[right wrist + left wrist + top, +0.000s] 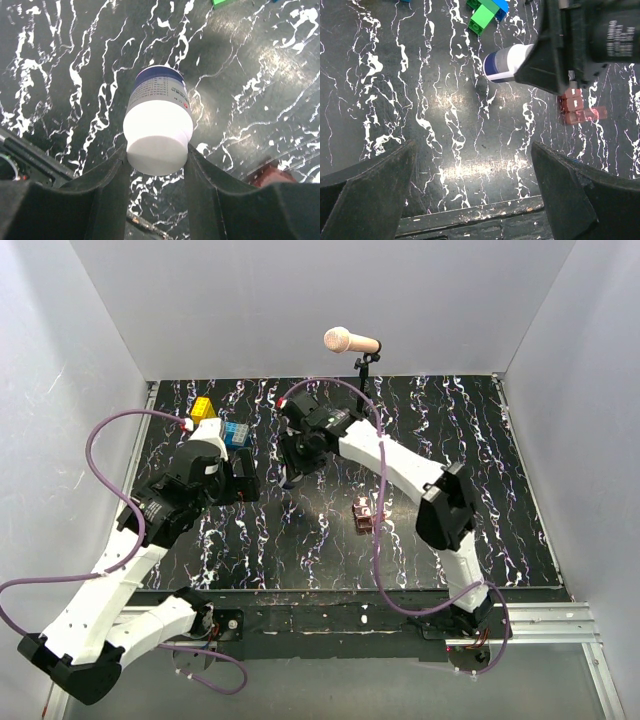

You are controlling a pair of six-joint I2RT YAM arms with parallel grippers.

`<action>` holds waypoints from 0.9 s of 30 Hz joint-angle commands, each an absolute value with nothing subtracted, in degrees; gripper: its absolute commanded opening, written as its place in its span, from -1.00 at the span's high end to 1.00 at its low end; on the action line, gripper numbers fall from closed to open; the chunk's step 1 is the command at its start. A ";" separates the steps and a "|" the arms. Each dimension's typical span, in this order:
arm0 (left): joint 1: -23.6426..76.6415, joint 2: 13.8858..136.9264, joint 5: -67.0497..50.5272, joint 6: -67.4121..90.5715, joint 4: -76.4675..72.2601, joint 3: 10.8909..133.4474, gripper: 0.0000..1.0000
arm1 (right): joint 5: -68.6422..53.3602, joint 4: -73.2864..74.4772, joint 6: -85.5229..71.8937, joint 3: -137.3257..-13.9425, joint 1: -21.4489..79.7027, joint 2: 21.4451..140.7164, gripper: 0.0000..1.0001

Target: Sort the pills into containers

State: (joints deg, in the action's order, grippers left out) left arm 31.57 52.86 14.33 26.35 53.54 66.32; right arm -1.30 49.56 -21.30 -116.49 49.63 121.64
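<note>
My right gripper [156,170] is shut on the white cap of a white pill bottle [159,125] with a dark blue label band. The bottle hangs cap-up from the fingers over the dark marbled table. The left wrist view shows the bottle [505,62] sticking out from under the right gripper. The reddish-brown pill box with pale lid segments [363,515] lies to the right of it, also showing in the left wrist view [577,107] and at the right wrist view's edge [272,176]. My left gripper [475,185] is open and empty, left of the bottle.
Yellow [203,408] and blue [236,433] toy blocks sit at the back left, and a green block [484,16] lies just beyond the bottle. A microphone [350,340] on a stand rises at the back centre. White walls enclose the table.
</note>
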 commanded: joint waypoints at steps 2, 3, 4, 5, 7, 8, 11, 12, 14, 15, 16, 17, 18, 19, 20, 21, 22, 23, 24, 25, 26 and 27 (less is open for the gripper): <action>31.46 52.03 10.55 21.98 50.02 66.53 -0.96 | -2.99 48.61 -20.39 -110.67 49.92 112.16 0.97; 31.38 51.94 9.50 21.45 49.49 66.27 -0.96 | -3.16 48.52 -20.22 -109.26 49.92 110.84 0.97; 31.46 51.68 8.10 20.84 48.96 66.27 -0.96 | -3.25 48.52 -20.13 -107.94 49.92 109.26 0.97; 31.38 51.33 6.35 19.70 48.09 66.18 -0.96 | -3.43 48.34 -19.95 -106.45 49.92 107.51 0.97; 31.38 50.72 3.27 18.73 46.68 65.48 -0.96 | -4.65 48.17 -19.60 -103.81 49.92 105.22 0.97; 31.38 50.28 1.51 17.94 45.54 65.13 -0.96 | -6.05 47.82 -19.25 -102.41 49.92 103.46 0.97; 31.38 50.36 -5.17 15.92 44.04 64.60 -0.96 | -9.31 47.81 -18.37 -98.89 49.92 99.33 0.97; 31.46 50.62 -7.62 15.13 43.95 64.77 -0.96 | -10.27 47.55 -17.93 -97.75 49.92 97.75 0.97; 31.46 51.41 -11.58 13.89 44.03 65.12 -0.96 | -10.72 47.81 -17.14 -95.02 49.92 94.85 0.97; 31.46 51.85 -13.34 13.28 43.95 65.13 -0.96 | -10.72 47.90 -16.88 -94.23 50.01 93.44 0.97; 31.46 52.12 -14.75 12.84 43.77 65.21 -0.96 | -10.72 48.34 -16.53 -93.52 49.92 92.12 0.97; 31.46 52.38 -16.94 12.48 43.60 65.39 -0.96 | -11.33 48.69 -16.44 -92.82 49.92 90.72 0.97; 31.46 52.64 -18.79 12.22 43.07 65.39 -0.96 | -11.95 48.95 -16.09 -92.03 49.83 89.40 0.97; 31.38 52.56 -20.81 12.04 42.46 65.39 -0.96 | -12.74 48.96 -15.91 -91.33 49.75 88.08 0.97; 31.38 52.56 -23.35 11.87 41.49 65.22 -0.96 | -13.96 48.96 -15.73 -90.71 49.66 86.67 0.97; 31.46 52.47 -25.81 11.87 40.18 64.95 -0.96 | -15.02 49.04 -15.56 -90.09 49.40 85.62 0.97; 31.38 52.47 -27.93 11.78 39.03 64.60 -0.96 | -16.33 49.04 -15.56 -89.65 49.05 84.47 0.97; 31.38 52.38 -29.95 11.86 37.54 64.43 -0.96 | -18.17 49.04 -15.30 -89.21 48.61 83.59 0.97; 31.46 52.47 -31.97 11.78 37.09 64.34 -0.96 | -20.63 48.78 -14.86 -88.60 48.08 82.19 0.97; 31.46 52.91 -34.25 11.52 36.39 64.42 -0.96 | -22.57 48.61 -14.68 -88.07 47.47 81.13 0.97; 31.46 53.26 -36.19 11.51 35.69 64.60 -0.96 | -24.85 48.34 -14.24 -87.46 46.94 80.34 0.97; 31.46 53.70 -37.95 11.43 35.25 64.69 -0.97 | -27.83 47.99 -13.80 -86.93 46.32 79.29 0.97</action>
